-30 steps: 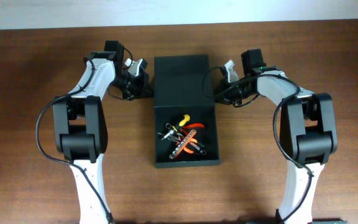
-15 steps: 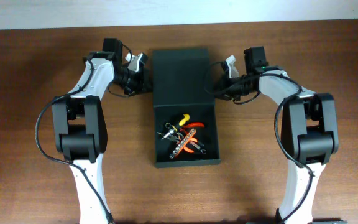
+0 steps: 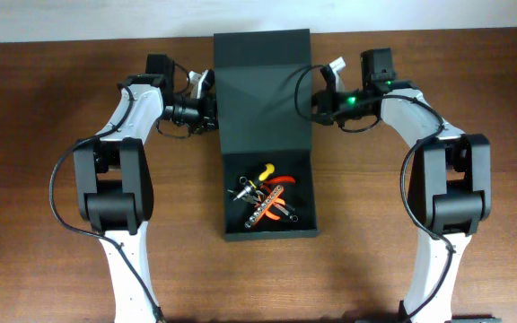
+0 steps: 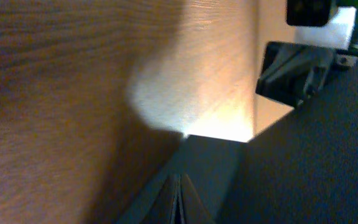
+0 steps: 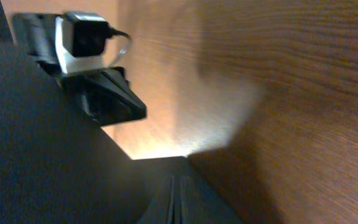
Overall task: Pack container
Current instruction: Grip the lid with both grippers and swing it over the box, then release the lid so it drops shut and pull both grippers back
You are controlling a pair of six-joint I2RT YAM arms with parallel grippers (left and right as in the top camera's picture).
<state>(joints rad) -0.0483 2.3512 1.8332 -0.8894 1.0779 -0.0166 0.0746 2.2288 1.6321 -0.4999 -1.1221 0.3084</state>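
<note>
The left gripper (image 3: 210,106) has its fingers (image 4: 166,196) pressed together with nothing between them, only a thin seam showing in the left wrist view. The right gripper (image 3: 316,102) is the same, its fingers (image 5: 185,199) flat against each other. Between the two pairs of fingertips stands the hinged flap lid (image 3: 263,81) of the dark green-black matte rectangular container (image 3: 267,235). The left fingertips touch the flap's left edge and the right fingertips touch its right edge. In both wrist views the flap's dark surface (image 4: 316,155) rises just beside the closed fingers, off the brown wooden table (image 3: 43,90) and tilted. Whether the fingertips sit under the flap or only against its side cannot be told. The open tray of the container lies on the table nearer the arm bases than either pair of fingers, well apart from them, and in it lie small hand tools with yellow and orange handles (image 3: 266,199) in a loose heap. Each wrist camera sees the opposite gripper across the flap, beyond its own fingertips.
</note>
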